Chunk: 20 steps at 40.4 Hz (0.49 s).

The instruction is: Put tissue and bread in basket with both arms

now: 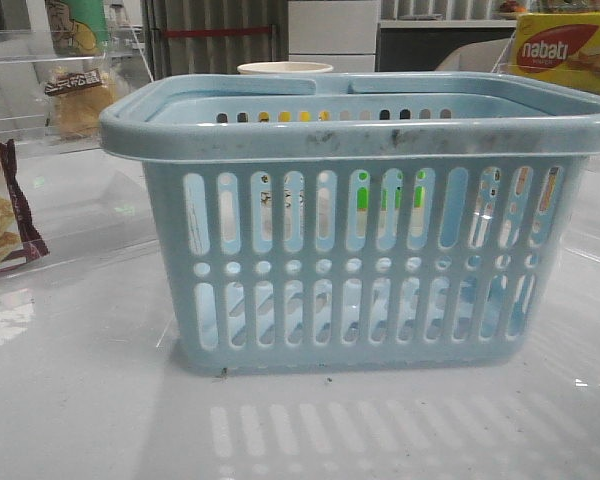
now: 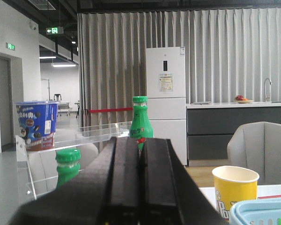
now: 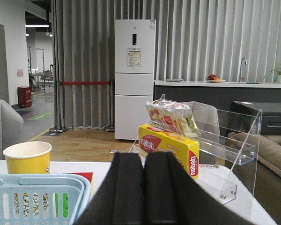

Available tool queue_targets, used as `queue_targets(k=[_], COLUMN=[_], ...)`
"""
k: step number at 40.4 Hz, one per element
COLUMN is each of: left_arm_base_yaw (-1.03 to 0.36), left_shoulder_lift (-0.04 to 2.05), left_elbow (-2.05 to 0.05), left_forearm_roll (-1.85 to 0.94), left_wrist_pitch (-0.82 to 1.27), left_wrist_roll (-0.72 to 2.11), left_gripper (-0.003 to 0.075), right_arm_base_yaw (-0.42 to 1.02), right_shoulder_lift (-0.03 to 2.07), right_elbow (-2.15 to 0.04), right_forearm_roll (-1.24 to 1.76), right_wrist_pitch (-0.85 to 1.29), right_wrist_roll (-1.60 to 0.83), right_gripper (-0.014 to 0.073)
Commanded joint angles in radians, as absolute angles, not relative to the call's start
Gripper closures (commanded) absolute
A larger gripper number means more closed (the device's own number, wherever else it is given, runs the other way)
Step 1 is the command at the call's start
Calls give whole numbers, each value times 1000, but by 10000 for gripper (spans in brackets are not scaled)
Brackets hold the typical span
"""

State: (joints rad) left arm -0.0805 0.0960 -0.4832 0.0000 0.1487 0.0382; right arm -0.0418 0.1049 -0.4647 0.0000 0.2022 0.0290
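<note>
While the basket (image 1: 360, 230) stands alone, left gripper (image 2: 140, 183) and right gripper (image 3: 144, 187) are clenched empty.

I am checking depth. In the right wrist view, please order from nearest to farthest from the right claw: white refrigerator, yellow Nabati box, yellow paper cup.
1. Yellow Nabati box, just past the right claw.
2. Yellow paper cup, behind the basket.
3. White refrigerator, at the curtain.

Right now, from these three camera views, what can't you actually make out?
- Basket interior: front view, its slotted wall and rim hide the floor; green and yellow bits show through, unidentifiable.
- Tissue: not found in any view.
- Bread: front view, blurred behind clear shelving; label unreadable.
- Cracker packet: cut off by the front view's left edge.
- Left hand and right hand: fingers together, bases cut off by the bottom edge.
</note>
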Motion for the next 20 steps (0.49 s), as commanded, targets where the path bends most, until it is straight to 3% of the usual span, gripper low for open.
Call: queue_targets(k=[1, 9, 20], left_arm_base_yaw=[-87, -87, -87], left_shoulder_lift=[201, 365, 505], left_elbow=[-623, -784, -791], left_forearm_roll=[0, 0, -8], left_wrist_pitch=[193, 453, 641], left_wrist_roll=[31, 31, 31], left_gripper=[629, 629, 629], right_arm_base_yaw=[-43, -43, -43], right_shoulder_lift=[202, 362, 520], right_elbow=[-601, -752, -764], right_forearm_roll=[0, 0, 0], right_wrist_pitch=[238, 445, 616], right_wrist_roll=[29, 29, 29], right_gripper=[536, 536, 536])
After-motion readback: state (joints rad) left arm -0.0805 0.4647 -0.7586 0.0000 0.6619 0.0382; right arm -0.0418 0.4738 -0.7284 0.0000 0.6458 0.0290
